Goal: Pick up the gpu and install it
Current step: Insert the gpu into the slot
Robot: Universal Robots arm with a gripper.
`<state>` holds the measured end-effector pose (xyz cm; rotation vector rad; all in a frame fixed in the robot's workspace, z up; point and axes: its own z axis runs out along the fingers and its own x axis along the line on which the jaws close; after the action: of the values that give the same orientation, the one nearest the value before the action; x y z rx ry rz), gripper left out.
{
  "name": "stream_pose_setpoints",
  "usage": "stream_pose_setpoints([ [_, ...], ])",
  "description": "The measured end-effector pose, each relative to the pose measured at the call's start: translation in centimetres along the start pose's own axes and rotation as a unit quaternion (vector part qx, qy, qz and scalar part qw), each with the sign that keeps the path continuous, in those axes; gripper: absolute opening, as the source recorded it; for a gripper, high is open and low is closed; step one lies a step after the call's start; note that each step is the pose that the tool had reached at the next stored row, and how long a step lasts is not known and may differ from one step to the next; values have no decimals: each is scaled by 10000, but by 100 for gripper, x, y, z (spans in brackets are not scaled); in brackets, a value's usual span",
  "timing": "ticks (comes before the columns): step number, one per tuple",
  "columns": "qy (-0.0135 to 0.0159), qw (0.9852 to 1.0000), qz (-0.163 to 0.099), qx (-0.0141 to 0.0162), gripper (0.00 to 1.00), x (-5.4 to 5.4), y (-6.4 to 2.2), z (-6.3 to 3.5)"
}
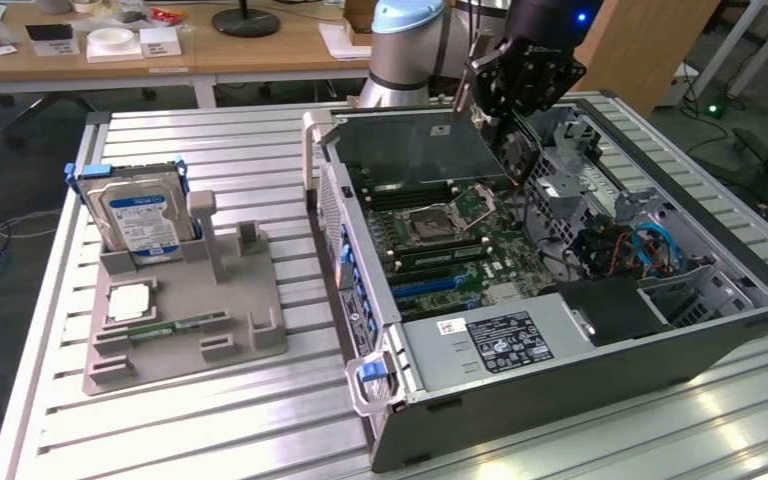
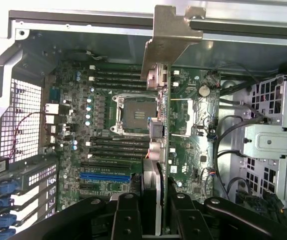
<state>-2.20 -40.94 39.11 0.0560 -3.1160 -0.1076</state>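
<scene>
Above the open case (image 1: pixel 598 390), the gripper (image 2: pixel 156 200) grips the gpu (image 2: pixel 156 127) edge-on over the motherboard. Best to hold it upright, matching its edge to the blue slot (image 2: pixel 105 176).

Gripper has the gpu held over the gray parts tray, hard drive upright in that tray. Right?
No: the gripper holds the gpu over the open computer case, above its motherboard, not over the gray parts tray, as the exterior view shows. The hard drive does stand upright in that tray.
</scene>
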Motion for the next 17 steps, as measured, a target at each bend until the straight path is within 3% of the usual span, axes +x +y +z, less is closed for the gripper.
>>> stream_pose_setpoints([
  [4, 4, 10000, -55, 1, 28, 0, 0, 0],
  [9, 34, 9988, -493, 11, 28, 0, 0, 1],
  [13, 60, 9963, -860, 19, 28, 0, 0, 2],
  [17, 85, 9925, -1219, 27, 28, 0, 0, 2],
])
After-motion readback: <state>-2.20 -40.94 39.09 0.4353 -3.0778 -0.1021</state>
